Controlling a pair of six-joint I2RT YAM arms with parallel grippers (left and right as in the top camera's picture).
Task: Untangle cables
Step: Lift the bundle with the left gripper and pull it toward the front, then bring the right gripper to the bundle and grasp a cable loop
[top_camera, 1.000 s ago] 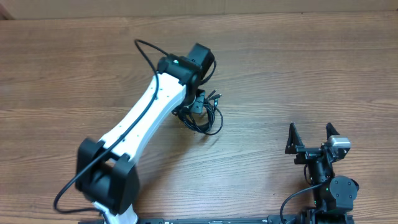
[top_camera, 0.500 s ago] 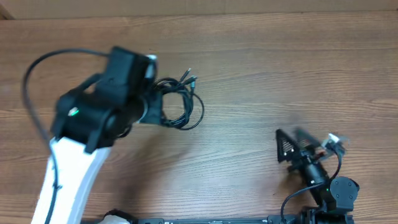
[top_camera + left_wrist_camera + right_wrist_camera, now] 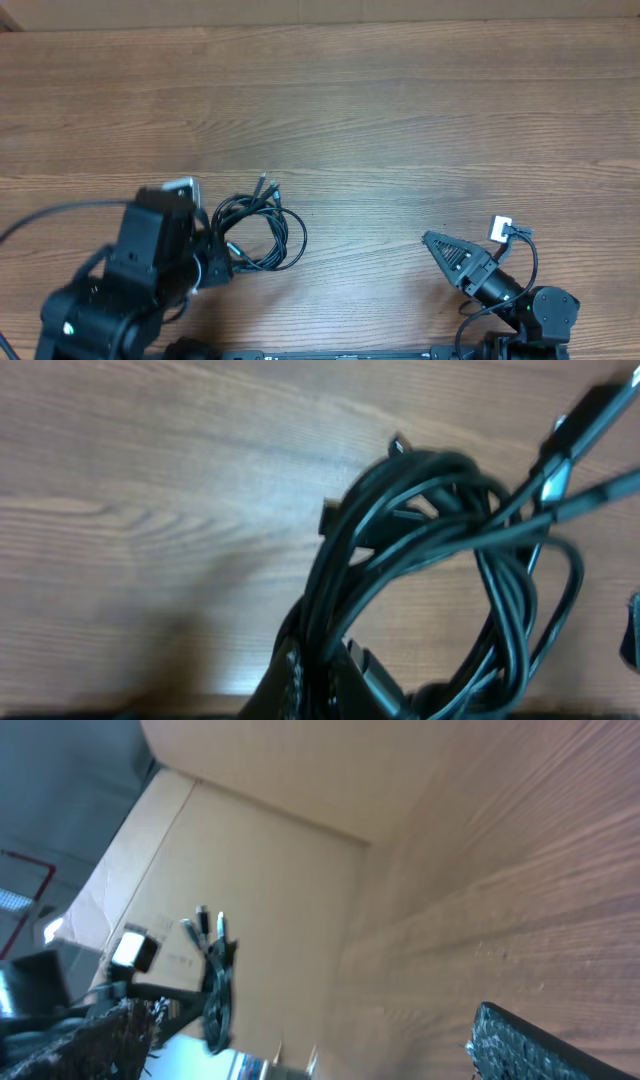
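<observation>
The cables: one coiled knot of thin black cord at the left-front of the table, plug ends poking toward the far edge. The coil's long axis runs roughly near-to-far.

The left gripper sits on the coil's near-left side. Its wrist view shows several strands running down between the fingers, so I read it as clamped on the bundle (the contact itself is partly cut off at frame bottom). The coil hangs well above the wood.

The right gripper is well apart to the right, fingers spread wide, holding nothing.

Judgement: the coil's free right-hand loop faces the right arm, which must cross leftward to reach it.
</observation>
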